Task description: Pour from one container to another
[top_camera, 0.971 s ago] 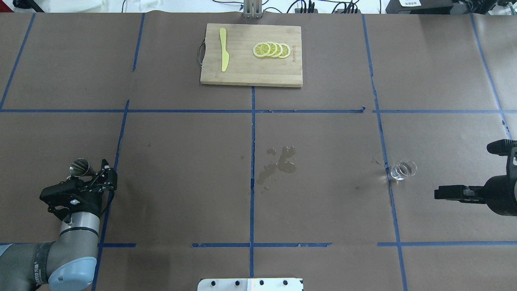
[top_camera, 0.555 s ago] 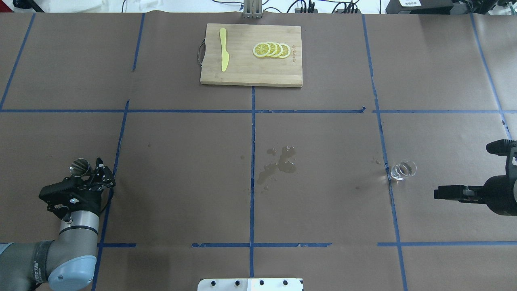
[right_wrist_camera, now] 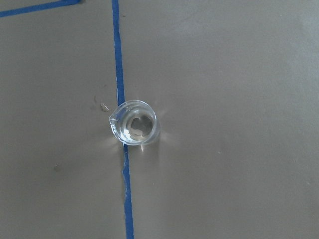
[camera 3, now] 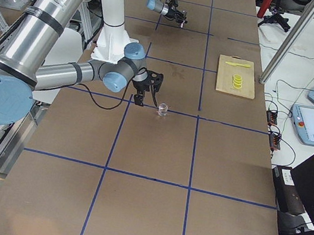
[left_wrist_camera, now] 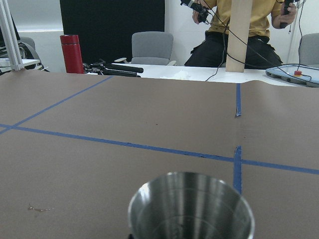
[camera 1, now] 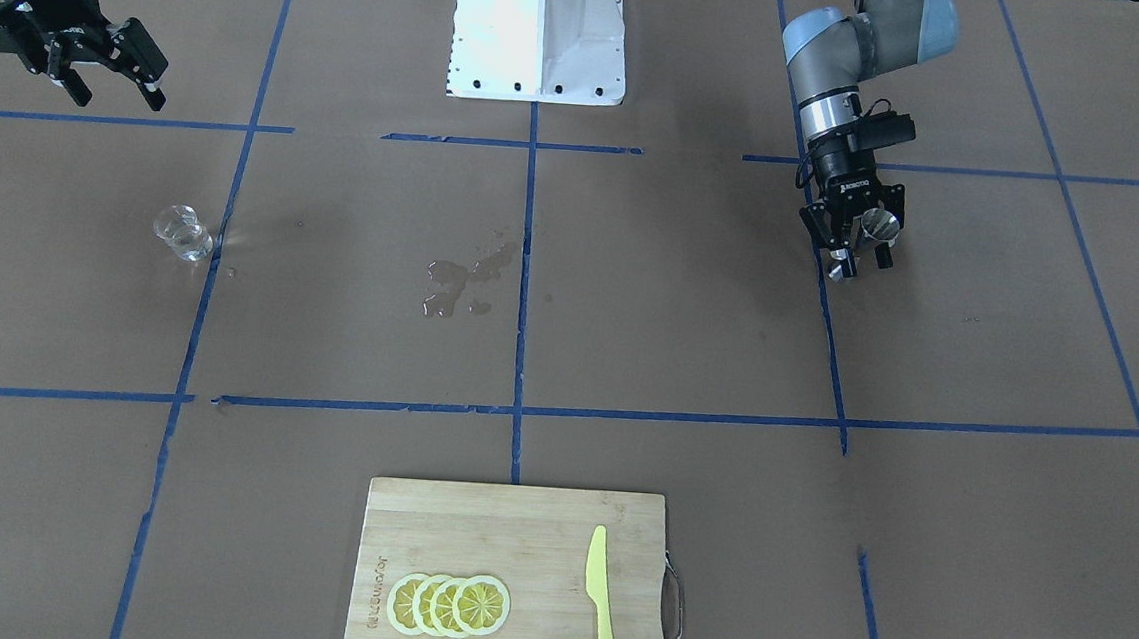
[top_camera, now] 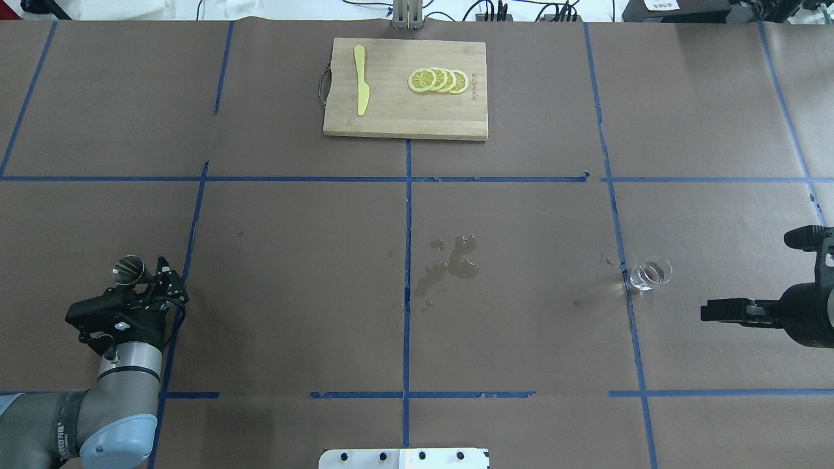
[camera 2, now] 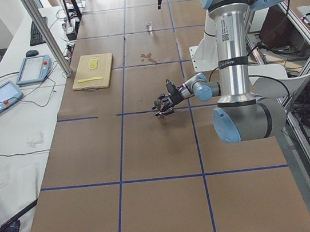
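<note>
Near left of the surface (top_camera: 293, 293): jigger (camera 1: 879, 223) upright between the closing fingers (camera 1: 838, 266) of the left pincer (camera 1: 861, 265), being grasped rather than released. Near right: glass cup (top_camera: 649, 273) upright on the edge of a blue tape line (top_camera: 622, 260), apart from the right pincer (camera 1: 119, 96), open, grasping nothing. Between them, a wet spill (top_camera: 449, 260); far centre, cutting board (top_camera: 391, 117) with lemon slices (top_camera: 438, 80) and yellow knife (top_camera: 361, 81).

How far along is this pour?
Probably not begun: a puddle lies mid-table, and the glass cup stands alone, the right end effector open and away from it. In hand: the left end effector brackets the jigger; grip unclear. Left: lifting it and pouring.
</note>
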Available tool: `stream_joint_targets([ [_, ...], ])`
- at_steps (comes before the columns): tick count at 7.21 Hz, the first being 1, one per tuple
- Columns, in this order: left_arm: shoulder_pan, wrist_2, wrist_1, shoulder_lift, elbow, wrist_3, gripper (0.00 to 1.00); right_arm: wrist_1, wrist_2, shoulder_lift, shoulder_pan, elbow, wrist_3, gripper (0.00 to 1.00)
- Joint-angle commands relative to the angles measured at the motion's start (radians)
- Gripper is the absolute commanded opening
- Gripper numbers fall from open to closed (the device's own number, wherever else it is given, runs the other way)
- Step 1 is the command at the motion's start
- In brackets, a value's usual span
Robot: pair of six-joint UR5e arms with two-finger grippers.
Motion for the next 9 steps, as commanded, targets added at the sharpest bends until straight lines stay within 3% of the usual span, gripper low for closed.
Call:
stream_joint_targets([
  [1,0.001,0.000,0.000,-0.008,0.003,0.000,0.32,0.000,0.000,0.001,0.002,-0.003,0.000,1.00],
  [2,0.001,0.000,0.000,-0.008,0.002,0.000,0.07,0.000,0.000,0.001,0.002,-0.003,0.000,1.00],
  [3,0.000,0.000,0.000,-0.008,0.000,0.000,0.00,0.000,0.000,-0.002,0.002,-0.005,0.000,1.00],
  [5,-0.008,0.000,-0.003,-0.014,-0.050,0.005,0.00,0.002,-0.002,-0.004,0.002,0.000,0.002,1.00],
  [7,-0.014,0.000,-0.003,-0.024,-0.147,0.092,0.00,0.003,-0.063,-0.010,-0.003,0.000,0.014,1.00],
  [9,-0.045,0.000,-0.008,-0.117,-0.201,0.234,0.00,0.003,-0.252,-0.013,-0.102,0.001,0.040,1.00],
])
